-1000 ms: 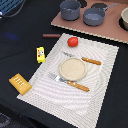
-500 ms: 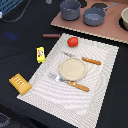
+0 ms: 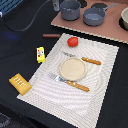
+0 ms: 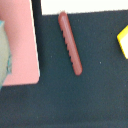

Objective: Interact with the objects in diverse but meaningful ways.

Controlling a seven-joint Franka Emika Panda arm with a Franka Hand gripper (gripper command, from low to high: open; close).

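From the exterior view I see a dark table [image 3: 20,30] with a pale striped placemat [image 3: 100,70] laid across its middle. A round beige plate [image 3: 73,68] sits at the centre of the mat. An orange-handled fork [image 3: 70,82] lies along the near side of the plate, and an orange-handled knife [image 3: 86,60] lies along its far side.

A red round tomato [image 3: 73,41] rests on the mat near its far edge, beyond the plate. Just off that far edge, on the dark table, lies a thin dark-brown sausage [image 3: 50,36], to the exterior view's left of the tomato. A small bright yellow block [image 3: 40,54] lies on the table just beside the mat's edge on the exterior view's left. An orange-yellow ridged pastry [image 3: 20,84] lies on the table by the mat's near corner on the same side, well apart from the tomato.

At the back, a pinkish board [image 3: 95,29] carries two grey pots [image 3: 70,9] side by side.

My wrist camera looks straight down on the sausage [image 4: 69,43], which lies alone on the dark surface, its ridged side visible. The pink board's edge [image 4: 22,45], a strip of the mat [image 4: 85,6] and a corner of the yellow block [image 4: 123,40] frame it.

I see no fingers in either view, but my gripper is spread open.
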